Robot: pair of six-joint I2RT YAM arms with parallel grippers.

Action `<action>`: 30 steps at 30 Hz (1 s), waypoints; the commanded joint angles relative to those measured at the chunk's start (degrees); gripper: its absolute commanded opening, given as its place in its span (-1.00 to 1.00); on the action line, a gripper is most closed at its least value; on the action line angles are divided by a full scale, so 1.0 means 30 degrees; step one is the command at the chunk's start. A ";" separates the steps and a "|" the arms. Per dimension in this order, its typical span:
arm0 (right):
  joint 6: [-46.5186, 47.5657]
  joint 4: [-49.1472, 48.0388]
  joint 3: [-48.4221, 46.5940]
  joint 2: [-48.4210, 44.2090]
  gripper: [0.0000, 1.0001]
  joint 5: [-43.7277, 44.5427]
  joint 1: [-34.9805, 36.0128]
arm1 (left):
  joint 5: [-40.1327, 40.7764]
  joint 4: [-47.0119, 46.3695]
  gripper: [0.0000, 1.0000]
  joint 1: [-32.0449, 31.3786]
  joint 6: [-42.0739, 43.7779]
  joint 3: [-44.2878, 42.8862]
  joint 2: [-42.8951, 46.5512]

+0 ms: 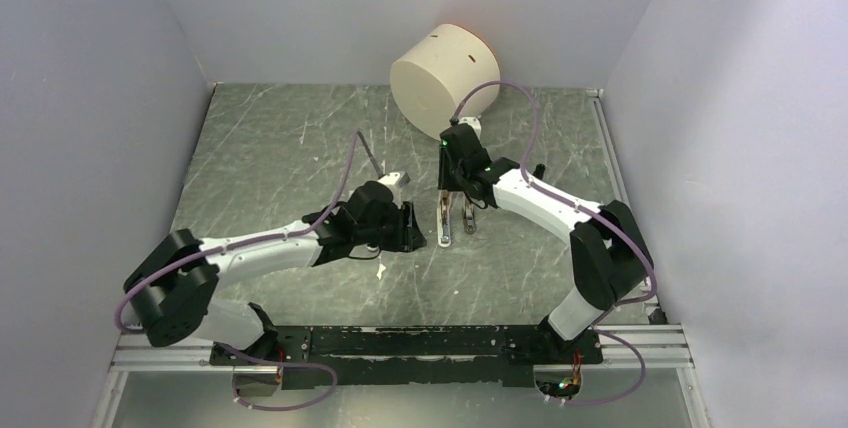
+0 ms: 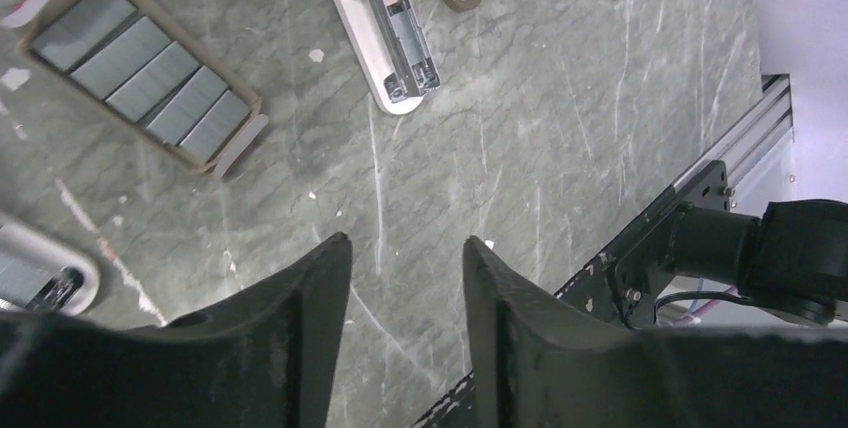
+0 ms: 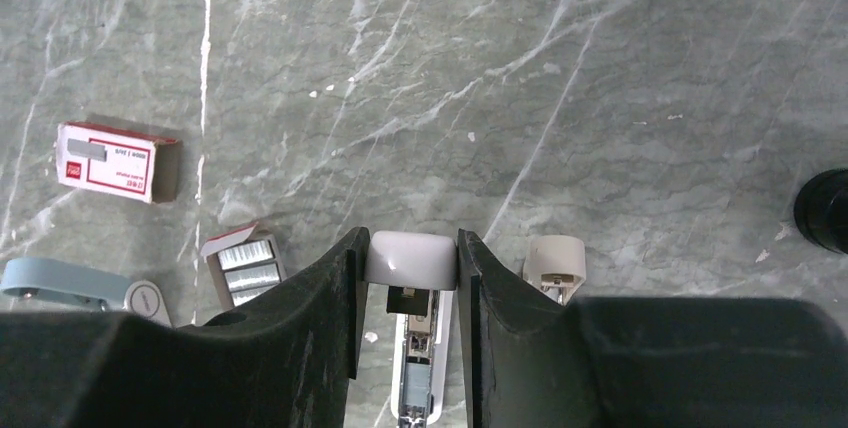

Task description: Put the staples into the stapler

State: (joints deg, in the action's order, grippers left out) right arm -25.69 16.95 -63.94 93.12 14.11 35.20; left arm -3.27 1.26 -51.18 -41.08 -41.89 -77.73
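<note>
The stapler (image 3: pixel 412 263) is white and lies hinged open, its metal channel (image 2: pixel 398 33) bare to above. My right gripper (image 3: pixel 409 244) is shut on the rounded end of its raised lid, one finger on each side. The staples (image 2: pixel 140 73) are several grey strips lying side by side in an open cardboard tray, left of the stapler. They also show in the right wrist view, staples (image 3: pixel 246 268). My left gripper (image 2: pixel 407 246) hangs open over bare table with nothing between its fingers, short of the stapler's front tip. From above, the left gripper (image 1: pixel 408 228) sits just left of the stapler (image 1: pixel 442 230).
A beige stapler (image 3: pixel 553 260) lies right beside the white one. A red-and-white box (image 3: pixel 116 160) and a light blue stapler (image 3: pixel 70 286) lie to the left. A cream cylinder (image 1: pixel 444 78) stands at the back wall. The black base rail (image 1: pixel 450 340) runs along the near edge.
</note>
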 commanded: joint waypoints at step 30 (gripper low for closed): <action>-0.0140 -0.0960 0.1840 -0.2064 -0.47 -0.0323 0.0747 | -0.1243 -0.6652 -0.49 -0.0163 -0.2206 -0.1270 -0.8510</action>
State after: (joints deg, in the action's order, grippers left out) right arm -25.58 14.44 -59.42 88.95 13.23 37.21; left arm -6.96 -15.40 -51.48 -46.35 -45.58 -101.78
